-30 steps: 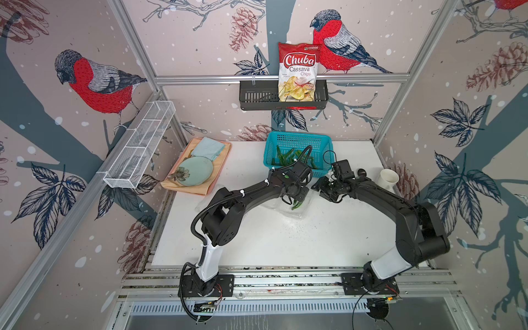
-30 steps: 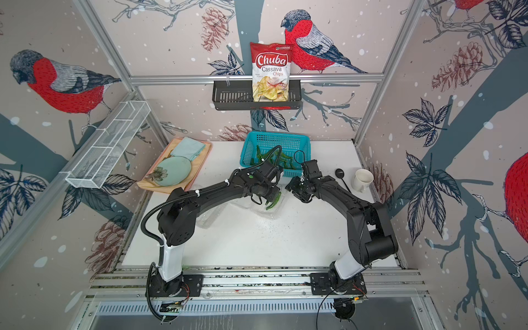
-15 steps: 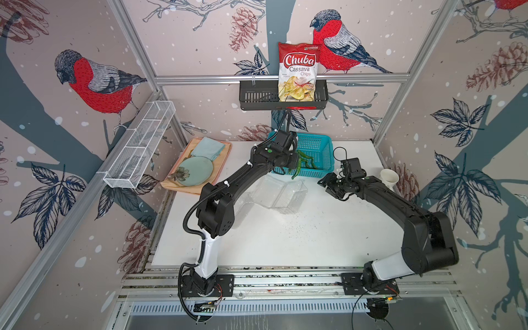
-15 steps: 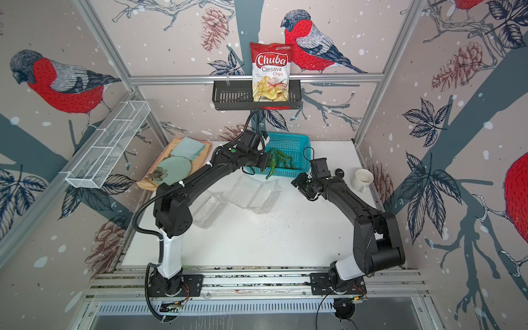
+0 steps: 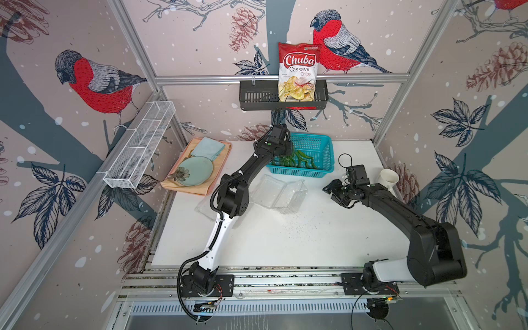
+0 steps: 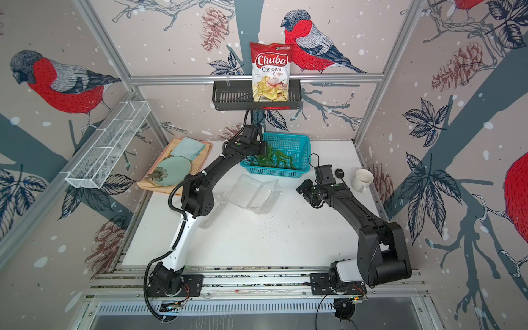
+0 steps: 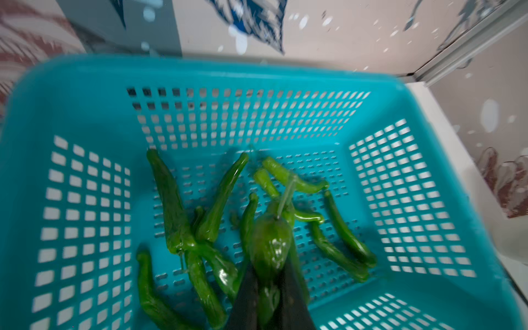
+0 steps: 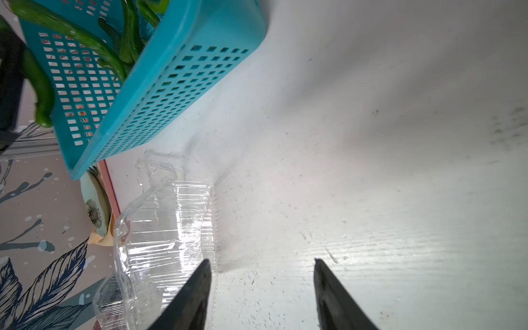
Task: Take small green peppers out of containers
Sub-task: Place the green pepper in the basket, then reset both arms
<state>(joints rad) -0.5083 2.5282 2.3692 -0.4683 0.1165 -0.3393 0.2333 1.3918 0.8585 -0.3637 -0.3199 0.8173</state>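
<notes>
Pinching pepper (image 7: 270, 240) | left gripper (image 7: 270, 264) | wrist view shows; top views obscured

Lab test cell: aluminium frame (image 5: 200, 77), bird-print wall panels (image 5: 97, 83).

Second container (image 5: 203, 208) half behind left arm (image 5: 231, 197); basket rim (image 7: 200, 65) motion-blurred

The near half of the white tabletop (image 5: 285, 245) lies bare, room enough to pass. Further back the open clear plastic clamshell box (image 5: 281, 194) sits mid-table, the turquoise perforated plastic basket (image 5: 297, 171) just behind it, the black left arm (image 5: 248, 170) reaching over into it, a white cup (image 5: 388, 178) near the right wall.
</notes>
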